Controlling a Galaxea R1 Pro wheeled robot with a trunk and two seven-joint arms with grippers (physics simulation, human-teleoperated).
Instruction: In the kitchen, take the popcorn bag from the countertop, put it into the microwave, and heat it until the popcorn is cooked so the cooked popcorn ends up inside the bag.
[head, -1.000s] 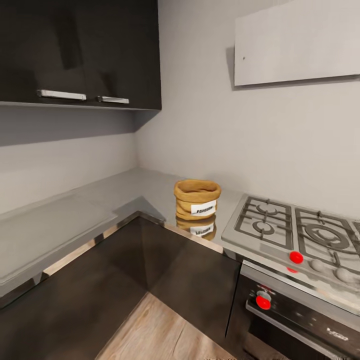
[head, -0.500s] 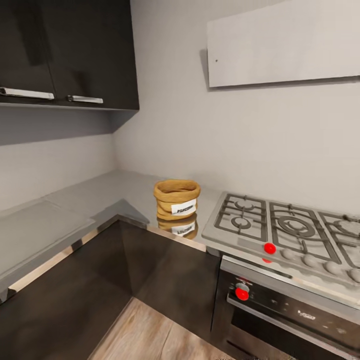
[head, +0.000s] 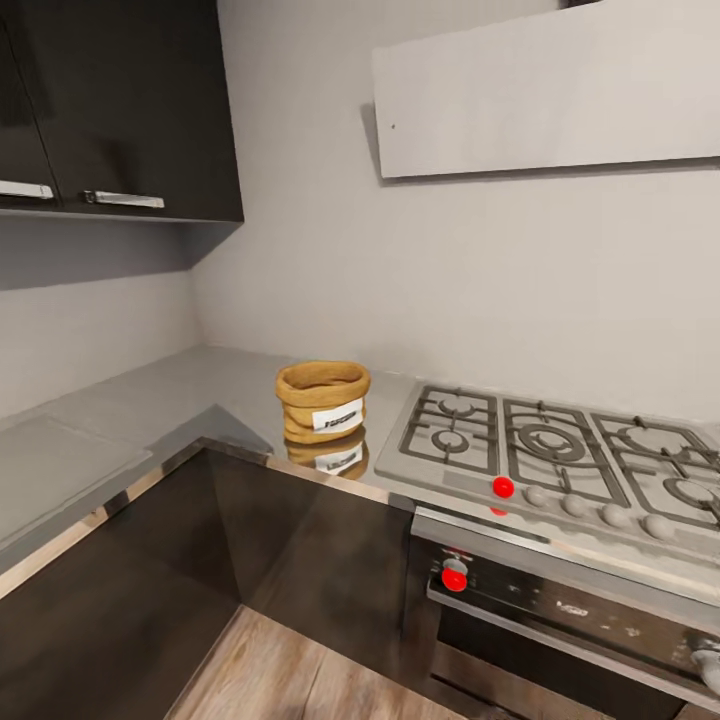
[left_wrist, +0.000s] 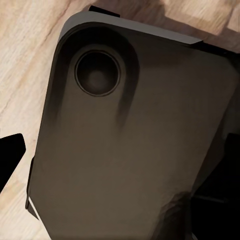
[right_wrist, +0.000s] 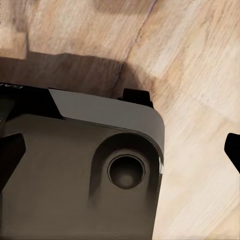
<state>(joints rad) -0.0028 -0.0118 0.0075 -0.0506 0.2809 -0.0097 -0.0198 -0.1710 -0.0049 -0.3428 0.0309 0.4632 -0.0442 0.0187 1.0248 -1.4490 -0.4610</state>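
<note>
The popcorn bag, a squat tan sack with a white label, stands upright on the glossy grey countertop, close to its front edge and just left of the hob. Its inside is hidden, so no popcorn can be seen. The microwave is out of view. In the left wrist view my left gripper hangs open over my own dark base, its black fingertips far apart. In the right wrist view my right gripper is open too, above the base and the wooden floor. Both grippers are empty and far from the bag.
A steel gas hob with grates and a red knob lies right of the bag, with a built-in oven below it. Dark wall cabinets hang at the upper left and a grey hood panel above the hob. The countertop turns a corner to the left, and wooden floor lies in front.
The whole head view has shifted: the camera has turned right, so the bag sits further left in the picture and more of the hob shows. The bag itself has not moved.
</note>
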